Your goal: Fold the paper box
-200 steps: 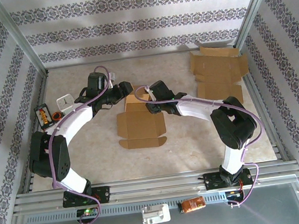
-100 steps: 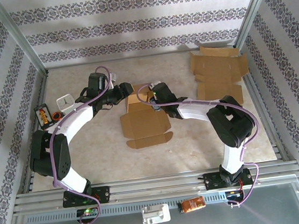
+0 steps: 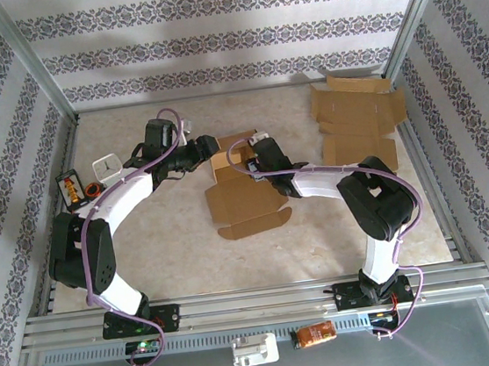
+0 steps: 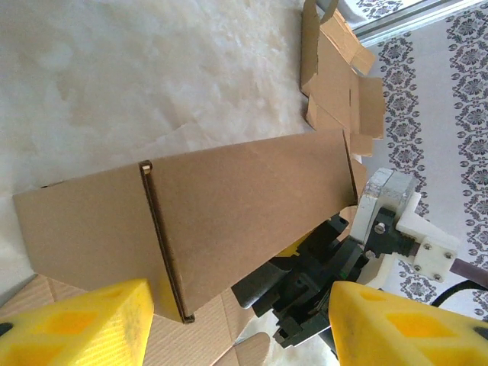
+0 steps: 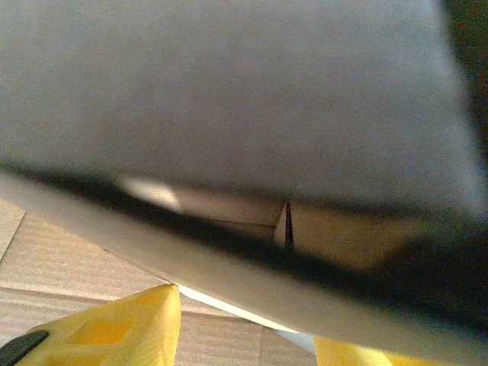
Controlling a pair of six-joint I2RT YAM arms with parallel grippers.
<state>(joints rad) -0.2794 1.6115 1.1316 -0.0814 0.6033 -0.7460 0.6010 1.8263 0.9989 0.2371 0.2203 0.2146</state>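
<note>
The box (image 3: 245,199) lies half open in the middle of the counter (image 3: 173,253), its lid panel flat on the near side and its back wall (image 4: 244,198) raised on the far side. The left tool (image 3: 208,147) is just left of this wall, with its fingers (image 4: 76,324) wide apart and the wall's outer face in front of them. The right tool (image 3: 248,154) is at the right end of the same wall, and its fingers (image 5: 122,328) are also apart, with a blurred panel very close to the camera. I cannot tell if any finger touches the cardboard. I judge that the wall is being set upright. The risk is that nothing clamps the box, so a push from one side only can slide or turn it on the smooth counter. The wall can also fall back if both tools leave it. A second flat blank (image 3: 356,117) lies well apart, right of the box.
</note>
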